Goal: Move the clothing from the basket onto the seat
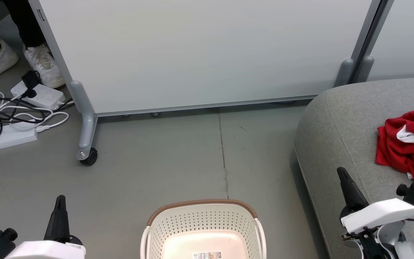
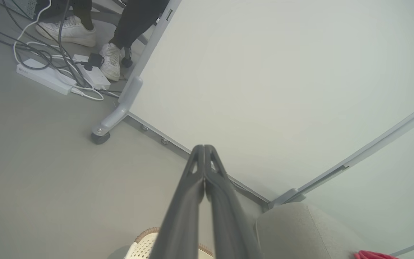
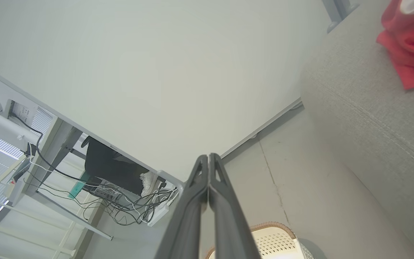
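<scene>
Both left gripper (image 1: 60,200) and right gripper (image 1: 341,172) are closed, empty; the right could drag bright red fabric clothing (image 1: 406,153) at 3 o'clock off light-grey upholstered sofa (image 1: 343,122).

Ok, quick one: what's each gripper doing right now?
Left gripper: closed, holding nothing.
Right gripper: closed, holding nothing.

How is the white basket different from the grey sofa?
The basket is cream plastic full of little holes; the sofa is grey fabric. The basket is small; the sofa is far bigger. The basket's visible bottom bears just a sticker, while red clothing lies on the sofa. Both stand on the floor and have rounded corners.
</scene>
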You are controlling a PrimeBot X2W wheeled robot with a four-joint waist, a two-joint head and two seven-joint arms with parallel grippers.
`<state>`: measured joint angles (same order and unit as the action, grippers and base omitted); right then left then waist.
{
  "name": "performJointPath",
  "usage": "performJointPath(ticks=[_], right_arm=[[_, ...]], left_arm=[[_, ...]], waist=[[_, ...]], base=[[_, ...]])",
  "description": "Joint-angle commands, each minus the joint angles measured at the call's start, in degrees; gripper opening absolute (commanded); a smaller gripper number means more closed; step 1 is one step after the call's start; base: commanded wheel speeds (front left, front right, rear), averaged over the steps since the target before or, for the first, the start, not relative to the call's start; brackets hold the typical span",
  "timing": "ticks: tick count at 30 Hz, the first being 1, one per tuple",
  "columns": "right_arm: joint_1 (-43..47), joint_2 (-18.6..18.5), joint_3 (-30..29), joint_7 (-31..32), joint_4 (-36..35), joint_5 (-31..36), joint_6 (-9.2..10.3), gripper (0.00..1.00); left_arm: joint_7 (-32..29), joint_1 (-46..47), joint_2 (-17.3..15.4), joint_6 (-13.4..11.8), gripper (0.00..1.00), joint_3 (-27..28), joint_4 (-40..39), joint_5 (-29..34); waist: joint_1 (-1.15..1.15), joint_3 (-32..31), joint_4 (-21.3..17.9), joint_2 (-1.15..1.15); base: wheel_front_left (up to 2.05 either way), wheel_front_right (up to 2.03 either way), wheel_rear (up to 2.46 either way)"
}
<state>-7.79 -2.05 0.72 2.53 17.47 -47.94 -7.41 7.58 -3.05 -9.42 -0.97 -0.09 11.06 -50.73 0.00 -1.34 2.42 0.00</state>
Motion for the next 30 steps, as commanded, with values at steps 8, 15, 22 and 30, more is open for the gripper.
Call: performJointPath(ticks=[8, 15, 22, 30], right_arm=[[-4.15, -0.58, 0.3, 1.18, 2.06, -7.54, -0.09, 0.0], [-5.97, -0.64, 0.5, 1.88, 3.79, -12.27, -0.1, 0.0], [-7.41, -0.68, 0.66, 2.45, 5.18, -16.1, -0.1, 0.0], [-9.28, -0.74, 0.84, 3.1, 6.93, -20.82, -0.11, 0.0]], left_arm=[[-1.5, 2.8, 0.66, 1.6, 0.0, 2.74, -0.01, -6.59], [-2.5, 3.7, 1.39, 2.45, 0.0, 4.22, 0.37, -10.73], [-3.34, 4.54, 1.91, 3.2, 0.0, 5.39, 0.67, -14.07], [-4.36, 5.37, 2.62, 4.03, 0.0, 6.87, 0.98, -18.26]], waist=[[0.0, 0.19, -0.23, 0.0], [0.0, 0.34, -0.41, 0.0], [0.0, 0.47, -0.57, 0.0], [0.0, 0.65, -0.78, 0.0]], base=[[0.0, 0.0, 0.0], [0.0, 0.0, 0.0], [0.0, 0.0, 0.0], [0.0, 0.0, 0.0]])
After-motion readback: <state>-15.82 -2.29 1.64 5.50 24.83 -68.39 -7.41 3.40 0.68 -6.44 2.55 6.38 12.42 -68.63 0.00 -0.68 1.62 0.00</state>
